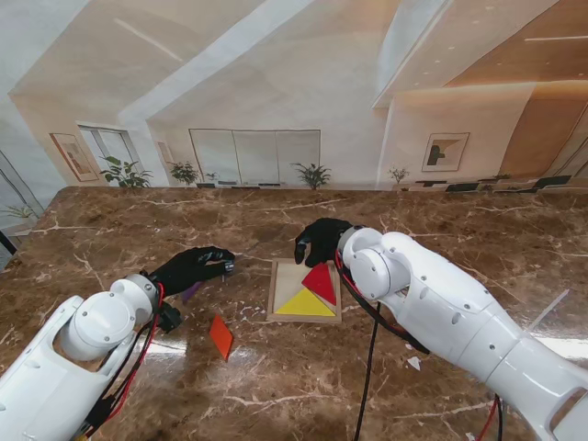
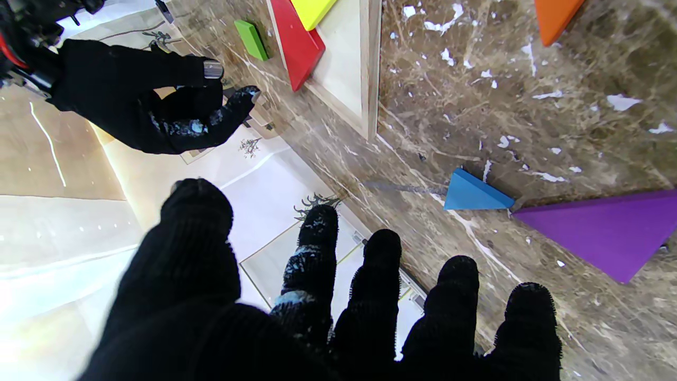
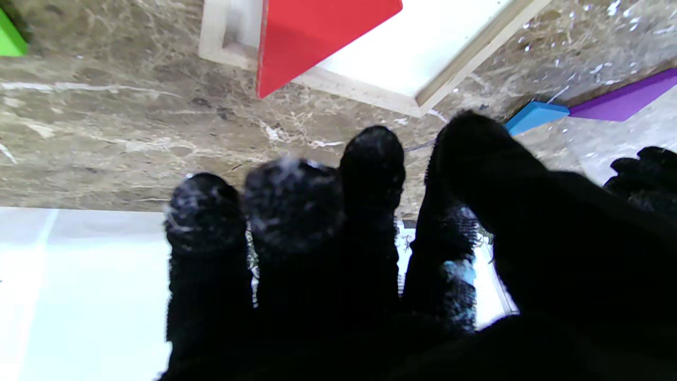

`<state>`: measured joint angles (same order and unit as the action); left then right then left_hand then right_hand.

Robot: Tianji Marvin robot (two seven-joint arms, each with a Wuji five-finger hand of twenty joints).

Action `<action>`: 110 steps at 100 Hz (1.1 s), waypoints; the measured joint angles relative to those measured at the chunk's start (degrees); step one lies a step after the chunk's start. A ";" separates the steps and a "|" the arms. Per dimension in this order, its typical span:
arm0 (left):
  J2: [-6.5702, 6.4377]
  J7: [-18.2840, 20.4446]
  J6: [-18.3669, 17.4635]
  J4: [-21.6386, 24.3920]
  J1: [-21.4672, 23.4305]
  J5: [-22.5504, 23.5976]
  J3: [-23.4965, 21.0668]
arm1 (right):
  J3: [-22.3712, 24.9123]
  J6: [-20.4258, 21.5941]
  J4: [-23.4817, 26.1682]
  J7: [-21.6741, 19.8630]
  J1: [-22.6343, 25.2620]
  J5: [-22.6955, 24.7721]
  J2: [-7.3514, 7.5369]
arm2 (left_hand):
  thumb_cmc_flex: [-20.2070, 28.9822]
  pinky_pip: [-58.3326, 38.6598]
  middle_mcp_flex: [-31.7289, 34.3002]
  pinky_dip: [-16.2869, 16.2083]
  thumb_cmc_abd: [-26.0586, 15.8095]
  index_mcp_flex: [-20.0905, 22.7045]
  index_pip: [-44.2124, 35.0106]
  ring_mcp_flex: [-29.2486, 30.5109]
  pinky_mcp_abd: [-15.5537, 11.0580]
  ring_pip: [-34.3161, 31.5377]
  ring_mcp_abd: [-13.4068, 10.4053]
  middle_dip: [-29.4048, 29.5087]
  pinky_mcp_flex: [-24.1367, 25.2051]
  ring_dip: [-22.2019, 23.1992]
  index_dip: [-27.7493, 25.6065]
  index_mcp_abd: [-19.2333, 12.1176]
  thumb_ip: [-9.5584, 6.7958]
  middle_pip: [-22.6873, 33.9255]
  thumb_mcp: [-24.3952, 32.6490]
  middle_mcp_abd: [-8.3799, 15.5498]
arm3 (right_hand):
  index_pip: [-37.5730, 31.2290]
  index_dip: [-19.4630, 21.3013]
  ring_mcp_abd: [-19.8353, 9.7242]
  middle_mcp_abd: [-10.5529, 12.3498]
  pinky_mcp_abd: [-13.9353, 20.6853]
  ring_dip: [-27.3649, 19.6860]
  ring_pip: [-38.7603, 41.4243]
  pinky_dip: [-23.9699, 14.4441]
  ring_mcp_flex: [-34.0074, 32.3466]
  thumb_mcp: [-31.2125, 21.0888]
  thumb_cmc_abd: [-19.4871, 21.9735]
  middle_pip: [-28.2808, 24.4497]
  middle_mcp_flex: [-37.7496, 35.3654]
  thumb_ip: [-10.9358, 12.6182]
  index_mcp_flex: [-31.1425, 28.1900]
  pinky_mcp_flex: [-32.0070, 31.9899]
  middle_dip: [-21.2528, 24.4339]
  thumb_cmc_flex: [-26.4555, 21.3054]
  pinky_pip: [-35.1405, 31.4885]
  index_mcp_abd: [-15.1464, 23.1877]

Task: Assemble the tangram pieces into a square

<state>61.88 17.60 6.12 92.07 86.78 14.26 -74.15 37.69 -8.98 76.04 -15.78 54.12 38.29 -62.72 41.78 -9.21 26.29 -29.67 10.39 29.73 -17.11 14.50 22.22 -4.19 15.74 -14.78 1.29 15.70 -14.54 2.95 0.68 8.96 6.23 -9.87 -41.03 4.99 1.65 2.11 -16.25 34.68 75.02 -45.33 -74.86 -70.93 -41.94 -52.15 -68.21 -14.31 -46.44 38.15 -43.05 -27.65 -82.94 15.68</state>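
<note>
Black knit robot hand (image 2: pixel 338 312), marble table (image 2: pixel 529 106)

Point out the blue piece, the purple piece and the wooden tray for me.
blue piece (image 2: pixel 473 194), left wrist view, middle of its top face.
purple piece (image 2: pixel 608 233), left wrist view, centre of its top face.
wooden tray (image 1: pixel 274 296), stand view, its left rim.

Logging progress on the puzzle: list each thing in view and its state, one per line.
Wooden tray: flat on table, partly filled.
Yellow triangle: in tray.
Red triangle: in tray, one corner over the rim.
Orange piece: loose on table.
Purple triangle: loose.
Blue triangle: loose.
Green piece: loose.
Left hand: open.
Right hand: open.
</note>
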 measured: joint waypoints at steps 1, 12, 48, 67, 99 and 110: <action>0.00 0.00 0.00 0.00 -0.04 0.00 0.02 | -0.10 0.12 -0.07 -0.09 -0.10 0.00 0.02 | 0.00 0.00 0.00 0.00 0.00 0.00 0.00 0.00 0.00 0.00 0.00 0.00 0.00 0.00 0.00 0.00 0.00 0.00 0.00 0.00 | 1.43 0.47 -0.06 0.06 0.00 0.09 0.21 -0.01 0.00 -0.01 0.01 -0.40 -0.01 0.00 0.27 -0.01 -0.14 0.00 -0.10 0.01; -0.02 0.00 -0.05 -0.15 -0.55 0.04 0.27 | -1.70 2.43 -1.19 -1.00 -1.60 0.06 0.28 | 0.00 0.00 0.00 0.00 0.00 0.00 0.00 0.00 0.00 0.00 0.00 0.00 0.00 0.00 0.00 0.00 0.00 0.00 0.00 0.00 | 4.70 5.10 -0.62 0.85 0.16 1.34 3.24 -0.37 0.00 -0.60 1.47 -3.71 -0.70 0.00 1.59 -0.01 -1.71 0.00 -0.65 0.57; -0.05 0.53 -0.19 -0.88 -1.56 0.23 0.44 | -5.98 4.96 -5.24 -0.56 -4.69 2.30 0.37 | 0.00 0.00 0.00 0.00 0.00 0.00 0.00 0.00 0.00 0.00 0.00 0.00 -0.01 0.00 0.00 0.00 0.00 0.00 0.00 0.00 | 7.50 6.22 -1.33 1.46 0.38 3.21 6.29 -0.62 0.00 -0.90 8.17 -5.30 -1.88 2.92 8.54 0.73 -2.97 0.07 -1.69 0.75; -0.04 0.39 -0.44 -1.84 -2.00 0.01 0.48 | -8.89 5.47 -7.20 0.06 -6.46 2.94 0.28 | 0.00 0.00 0.00 0.00 0.00 0.00 0.00 0.00 0.00 0.00 0.00 0.00 -0.01 0.00 0.00 0.00 0.00 0.00 0.00 0.00 | 7.68 6.62 -1.80 1.52 0.80 3.24 6.30 -0.62 0.00 -0.90 9.11 -5.30 -1.88 3.42 9.08 0.74 -2.97 0.07 -1.74 0.75; 0.06 -0.44 -1.41 -2.51 -2.04 -0.41 0.38 | -10.92 5.72 -9.44 1.13 -7.84 3.81 -0.07 | 0.00 0.00 0.01 0.00 0.00 0.00 0.00 0.00 0.00 0.00 0.00 0.00 -0.01 0.00 0.00 0.00 0.00 0.00 0.00 0.00 | 7.01 6.97 -1.85 1.53 1.10 3.24 6.30 -0.62 0.00 -0.90 9.08 -4.36 -1.77 3.42 9.08 0.75 -2.30 0.07 -1.75 0.75; 0.15 -0.97 -1.60 -2.71 -2.03 -0.71 0.37 | -12.68 5.89 -10.51 1.39 -8.83 3.78 -0.20 | 0.00 0.00 0.01 0.00 0.00 0.00 0.00 0.00 0.00 0.00 0.00 0.00 -0.01 0.00 0.00 0.00 0.00 0.00 0.00 0.00 | 7.10 6.97 -1.86 1.53 1.19 3.24 6.30 -0.62 0.00 -0.90 9.07 -4.07 -1.53 3.42 9.90 0.75 -2.16 0.07 -1.75 0.75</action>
<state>62.03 16.63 4.52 89.35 84.75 13.55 -73.78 25.01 -3.09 65.53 -14.39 45.29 42.07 -62.93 41.78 -9.21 26.29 -29.67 10.39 29.73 -17.11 14.50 22.22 -4.19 15.74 -14.78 1.27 15.70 -14.54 2.95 0.68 8.96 6.23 -9.87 -33.92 11.96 -0.21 3.64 -15.06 37.93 81.32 -45.95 -74.86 -71.83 -32.87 -56.22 -69.74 -10.89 -36.55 38.90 -45.22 -27.58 -84.69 16.43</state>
